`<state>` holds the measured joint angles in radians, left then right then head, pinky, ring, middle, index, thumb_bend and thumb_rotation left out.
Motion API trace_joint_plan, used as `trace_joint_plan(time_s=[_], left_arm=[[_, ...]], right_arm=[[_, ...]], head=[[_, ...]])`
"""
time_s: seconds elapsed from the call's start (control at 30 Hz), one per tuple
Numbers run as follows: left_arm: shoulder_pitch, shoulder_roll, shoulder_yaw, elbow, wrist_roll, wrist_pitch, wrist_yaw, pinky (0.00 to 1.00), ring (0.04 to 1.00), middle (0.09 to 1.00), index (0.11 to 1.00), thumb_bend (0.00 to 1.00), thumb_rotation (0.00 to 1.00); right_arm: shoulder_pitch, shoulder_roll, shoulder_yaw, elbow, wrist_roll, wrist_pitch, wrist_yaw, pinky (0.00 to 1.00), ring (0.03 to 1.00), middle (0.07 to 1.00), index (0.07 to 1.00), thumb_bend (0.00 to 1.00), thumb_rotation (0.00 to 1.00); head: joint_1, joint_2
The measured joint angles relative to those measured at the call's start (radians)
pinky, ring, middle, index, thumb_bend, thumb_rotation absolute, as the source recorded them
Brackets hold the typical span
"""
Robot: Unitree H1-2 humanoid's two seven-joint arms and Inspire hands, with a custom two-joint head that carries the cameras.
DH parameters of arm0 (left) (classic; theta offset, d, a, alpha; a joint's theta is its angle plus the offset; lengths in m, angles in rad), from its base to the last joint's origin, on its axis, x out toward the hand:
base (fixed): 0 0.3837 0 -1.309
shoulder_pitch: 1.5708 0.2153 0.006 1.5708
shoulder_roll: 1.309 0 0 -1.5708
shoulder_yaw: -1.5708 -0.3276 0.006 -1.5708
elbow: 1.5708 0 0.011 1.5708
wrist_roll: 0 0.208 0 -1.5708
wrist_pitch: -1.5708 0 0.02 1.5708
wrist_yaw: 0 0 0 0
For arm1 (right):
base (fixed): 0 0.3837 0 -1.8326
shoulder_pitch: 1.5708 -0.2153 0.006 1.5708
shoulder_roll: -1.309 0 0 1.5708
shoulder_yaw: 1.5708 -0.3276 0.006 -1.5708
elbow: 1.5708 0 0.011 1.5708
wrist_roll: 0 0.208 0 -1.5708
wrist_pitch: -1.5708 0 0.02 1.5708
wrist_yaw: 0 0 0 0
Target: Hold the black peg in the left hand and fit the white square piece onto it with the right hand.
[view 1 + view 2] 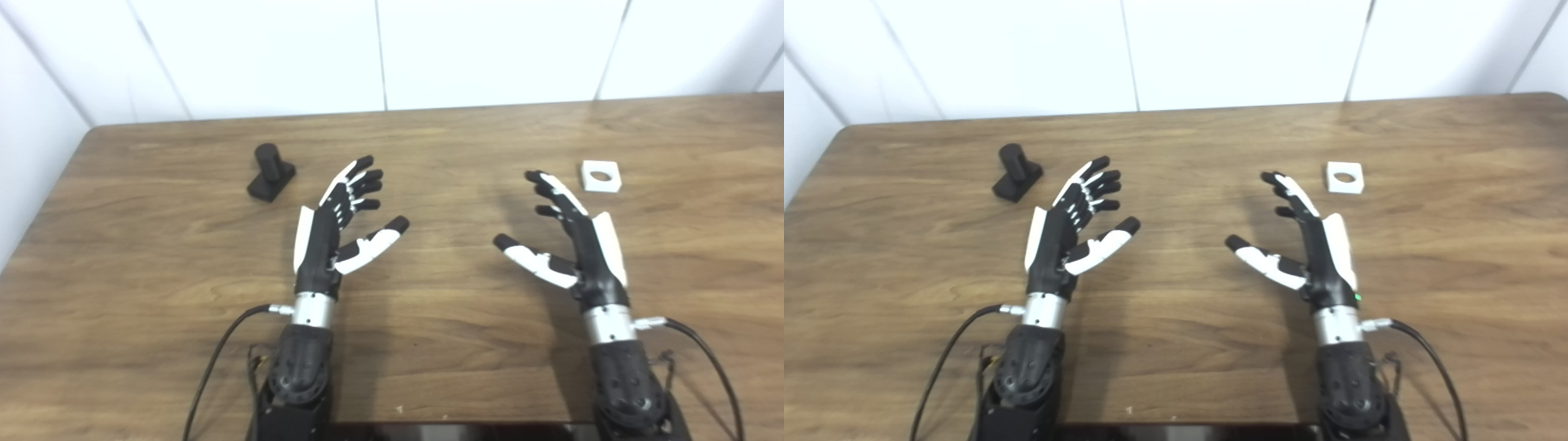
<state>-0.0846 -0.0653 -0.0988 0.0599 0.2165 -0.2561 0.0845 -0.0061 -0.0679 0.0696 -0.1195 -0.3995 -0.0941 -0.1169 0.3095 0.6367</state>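
Left eye view: both hands over a wooden worktop (429,343).
Left hand (334,226): fingers spread wide, holding nothing, just right of the black peg.
Right hand (572,236): spread wide too, empty.
Black peg (269,173): upright on its base, far left.
White square piece (601,176): flat, beyond the right hand.
Room: white wall panels behind.

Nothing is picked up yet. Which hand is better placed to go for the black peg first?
Left. The open left hand is nearer the black peg, which stands just beyond it on the left. The right hand, also open, sits beside the white square piece instead.
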Motion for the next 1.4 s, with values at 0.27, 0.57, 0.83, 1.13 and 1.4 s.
trace_joint_plan(time_s=[0.27, 0.57, 0.83, 1.13, 1.4], left_arm=[[-0.024, -0.020, -0.010, 0.044, 0.044, -0.002, 0.048, 0.61, 0.760, 0.791, 0.815, 0.68, 0.27], [-0.032, -0.048, 0.001, 0.052, 0.156, 0.007, 0.185, 0.68, 0.774, 0.772, 0.717, 0.62, 0.16], [-0.032, -0.040, 0.002, 0.040, 0.174, 0.034, 0.212, 0.64, 0.752, 0.764, 0.699, 0.64, 0.12], [-0.032, -0.004, -0.009, 0.022, 0.143, 0.037, 0.158, 0.63, 0.729, 0.736, 0.673, 0.68, 0.11], [-0.038, 0.058, 0.009, -0.005, 0.250, 0.089, 0.174, 0.61, 0.726, 0.740, 0.677, 0.69, 0.13]], right_arm=[[-0.005, -0.023, -0.019, 0.019, 0.047, -0.029, -0.001, 0.79, 0.856, 0.894, 0.838, 0.74, 0.52], [-0.008, -0.025, -0.024, 0.027, 0.070, -0.045, 0.000, 0.79, 0.853, 0.887, 0.832, 0.75, 0.50], [-0.014, -0.025, -0.023, 0.033, 0.080, -0.059, 0.000, 0.77, 0.842, 0.878, 0.824, 0.76, 0.50], [-0.021, -0.024, -0.022, 0.035, 0.103, -0.063, 0.002, 0.77, 0.838, 0.879, 0.823, 0.75, 0.48], [-0.023, -0.025, -0.022, 0.035, 0.105, -0.053, 0.004, 0.77, 0.838, 0.879, 0.824, 0.74, 0.47]], head=[[0.053, -0.025], [0.051, -0.029], [0.054, -0.028], [0.059, -0.026], [0.060, -0.026]])
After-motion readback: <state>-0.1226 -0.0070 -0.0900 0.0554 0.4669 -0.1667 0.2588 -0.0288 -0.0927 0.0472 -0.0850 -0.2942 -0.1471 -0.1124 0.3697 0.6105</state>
